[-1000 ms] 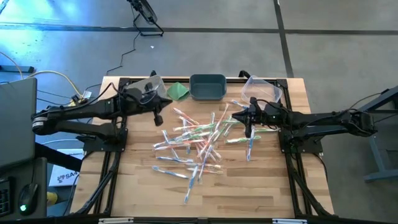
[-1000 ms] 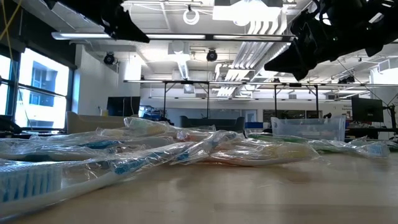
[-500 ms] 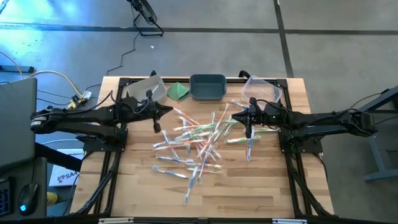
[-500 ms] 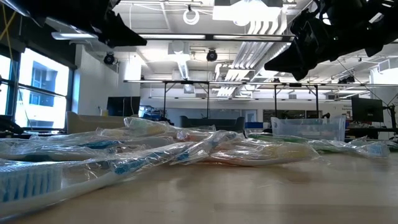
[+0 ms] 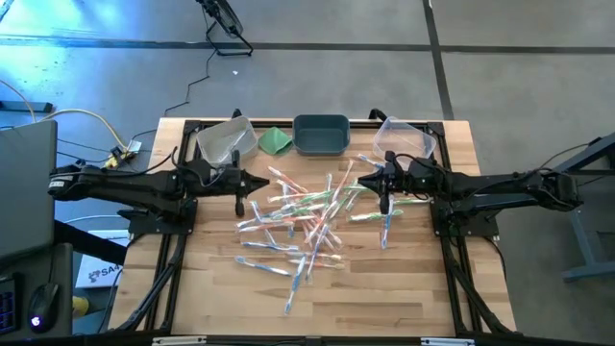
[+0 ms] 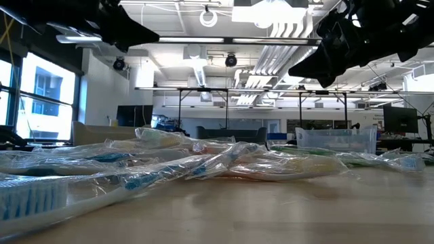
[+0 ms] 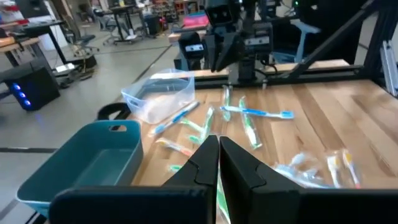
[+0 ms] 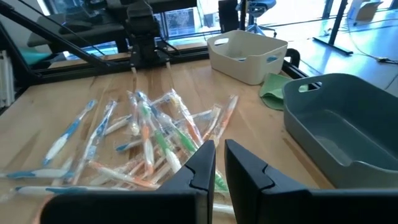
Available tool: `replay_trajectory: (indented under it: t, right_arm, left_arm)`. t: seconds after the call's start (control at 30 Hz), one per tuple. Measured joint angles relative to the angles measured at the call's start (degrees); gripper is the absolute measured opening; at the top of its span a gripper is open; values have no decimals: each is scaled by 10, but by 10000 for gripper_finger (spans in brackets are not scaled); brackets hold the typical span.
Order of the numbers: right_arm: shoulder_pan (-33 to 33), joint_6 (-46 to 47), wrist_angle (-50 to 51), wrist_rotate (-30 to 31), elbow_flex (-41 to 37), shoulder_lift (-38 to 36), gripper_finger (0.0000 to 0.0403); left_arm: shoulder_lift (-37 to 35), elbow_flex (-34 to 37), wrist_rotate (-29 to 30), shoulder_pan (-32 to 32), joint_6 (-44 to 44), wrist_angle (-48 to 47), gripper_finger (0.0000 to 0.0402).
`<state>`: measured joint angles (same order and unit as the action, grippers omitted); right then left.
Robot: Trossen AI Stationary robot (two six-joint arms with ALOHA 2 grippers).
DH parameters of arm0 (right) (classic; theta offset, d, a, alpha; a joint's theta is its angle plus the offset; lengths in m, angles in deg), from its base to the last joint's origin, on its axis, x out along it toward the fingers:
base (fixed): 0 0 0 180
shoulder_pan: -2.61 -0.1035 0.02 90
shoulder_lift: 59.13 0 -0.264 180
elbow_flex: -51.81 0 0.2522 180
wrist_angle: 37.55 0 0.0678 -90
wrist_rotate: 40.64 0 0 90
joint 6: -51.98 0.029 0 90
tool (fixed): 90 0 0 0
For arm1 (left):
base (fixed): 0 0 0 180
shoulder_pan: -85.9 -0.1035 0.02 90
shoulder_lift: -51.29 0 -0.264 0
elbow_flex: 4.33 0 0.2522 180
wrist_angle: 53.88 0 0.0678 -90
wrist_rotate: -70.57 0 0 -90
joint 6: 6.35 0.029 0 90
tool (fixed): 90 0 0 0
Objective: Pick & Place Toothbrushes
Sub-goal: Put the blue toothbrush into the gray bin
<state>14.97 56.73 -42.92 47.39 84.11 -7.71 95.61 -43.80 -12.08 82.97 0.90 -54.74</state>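
Over the table (image 5: 384,308), both claws are hanging closed and empty, left claw (image 5: 239,197) at the left edge of the scattered toothbrushes (image 5: 306,219) mid-table, right claw (image 5: 384,197) at the right edge; picking is seemingly just starting, needing opening and descending onto one.

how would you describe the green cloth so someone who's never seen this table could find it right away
Look along the far edge of the wooden table, where three bins stand in a row. The green cloth lies folded between the pale bin and the dark teal bin in the middle. It is the only soft, solid-green thing there, unlike the thin wrapped toothbrushes scattered mid-table.
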Motion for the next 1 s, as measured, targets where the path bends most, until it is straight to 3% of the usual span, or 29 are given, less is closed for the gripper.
replay_trajectory:
  t: [0.3,0.53,0.83,1.0]
  right_arm:
    - [0,0,0,2,0,0,29]
    - [-17,55,-4,11,15,0,18]
    - [-104,-2,99,195,105,45,3]
    - [-122,-1,137,215,135,83,3]
  left_arm:
    - [0,0,-1,0,-21,-30,10]
    - [0,0,-6,0,-30,-40,10]
    - [0,0,-6,0,-31,-58,10]
    - [0,0,-6,0,-31,-58,10]
